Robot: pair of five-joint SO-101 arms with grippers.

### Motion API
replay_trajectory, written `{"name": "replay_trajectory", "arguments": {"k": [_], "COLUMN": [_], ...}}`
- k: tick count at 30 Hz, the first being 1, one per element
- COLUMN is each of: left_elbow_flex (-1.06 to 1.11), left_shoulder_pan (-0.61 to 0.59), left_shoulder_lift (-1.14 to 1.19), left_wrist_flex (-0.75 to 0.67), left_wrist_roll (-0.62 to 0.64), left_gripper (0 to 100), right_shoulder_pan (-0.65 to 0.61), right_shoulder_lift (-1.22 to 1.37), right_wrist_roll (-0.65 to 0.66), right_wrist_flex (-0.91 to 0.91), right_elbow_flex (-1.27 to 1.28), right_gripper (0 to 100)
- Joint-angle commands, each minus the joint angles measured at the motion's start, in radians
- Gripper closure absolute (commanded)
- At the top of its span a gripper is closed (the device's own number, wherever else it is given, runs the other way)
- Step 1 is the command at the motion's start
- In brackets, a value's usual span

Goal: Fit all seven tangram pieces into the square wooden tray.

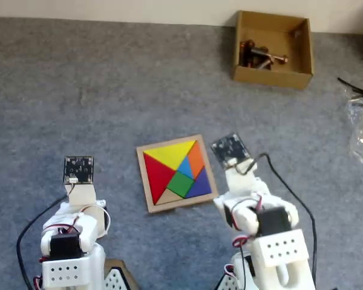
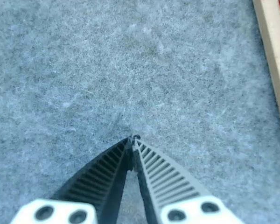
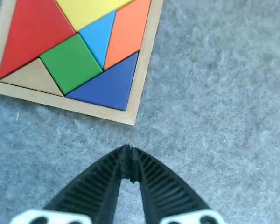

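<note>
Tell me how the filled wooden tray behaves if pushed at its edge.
Likely slides stiffly as one flat board; the tray looks like rigid wood. The fuzzy grey mat probably drags, so it may pivot. Pieces sit flush, unlikely to spill.

Left arm (image 1: 69,226): extended straight forward, wrist pitched downward. Left gripper (image 2: 132,138): fingers pressed together, tips touching. Right arm (image 1: 260,220): extended forward and angled toward the left arm's side, wrist pitched downward. Right gripper (image 3: 129,149): fingers pressed together, tips touching.
</note>
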Motion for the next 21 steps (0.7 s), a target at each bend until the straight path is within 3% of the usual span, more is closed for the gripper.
{"name": "replay_trajectory", "arguments": {"k": [1,6,14,21], "left_elbow_flex": [0.021,0.021,0.021,0.021], "left_shoulder_pan": [-0.008,-0.008,-0.008,-0.008], "left_shoulder_lift": [0.007,0.007,0.007,0.007], "left_wrist_flex": [0.008,0.008,0.008,0.008], "left_wrist_roll": [0.002,0.002,0.002,0.002], "left_gripper": [100,100,100,100], "right_shoulder_pan": [0.012,0.027,0.171,0.182], "right_shoulder_lift": [-0.088,-0.133,-0.140,-0.142], "right_wrist_roll": [-0.008,-0.008,-0.002,-0.002], "right_wrist_flex": [0.010,0.010,0.010,-0.025], "right_elbow_flex": [0.013,0.036,0.039,0.119], "right_gripper": [99.3,99.3,99.3,99.3]}}
